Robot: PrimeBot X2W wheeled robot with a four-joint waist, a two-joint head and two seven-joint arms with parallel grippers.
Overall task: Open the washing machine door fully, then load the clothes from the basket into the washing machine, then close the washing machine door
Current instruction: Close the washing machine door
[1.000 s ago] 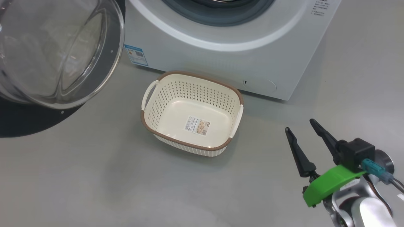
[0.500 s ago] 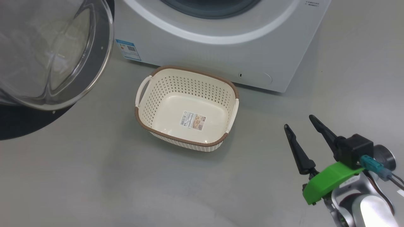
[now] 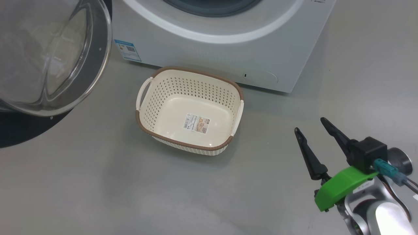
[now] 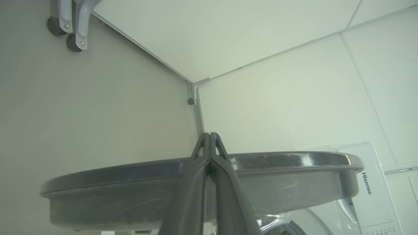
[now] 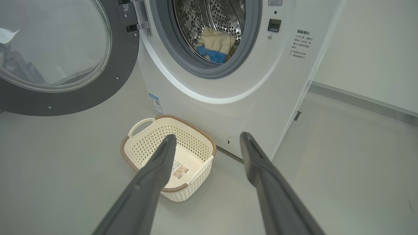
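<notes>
The washing machine (image 3: 212, 55) stands at the top, its door (image 3: 49, 58) swung wide open to the left. Through the opening, the cream and blue clothes (image 5: 214, 44) lie inside the steel drum. The basket (image 3: 196, 89) sits on the floor in front of the washer with only its label sticker inside. My right gripper (image 3: 309, 124) hovers open to the right of the basket, nothing between its fingers (image 5: 156, 169). My left gripper (image 4: 209, 134) is shut, its fingers lying across the edge of the door's dark rim (image 4: 294, 160).
Grey floor surrounds the basket. A wall (image 5: 359, 49) runs to the right of the washer. In the left wrist view, wheeled legs (image 4: 73, 23) stand by a white wall panel beyond the door.
Most of the head picture has slid up and to the left, so the camera has moved. The basket and door have shifted left relative to the right gripper, which stays almost in place in the picture.
</notes>
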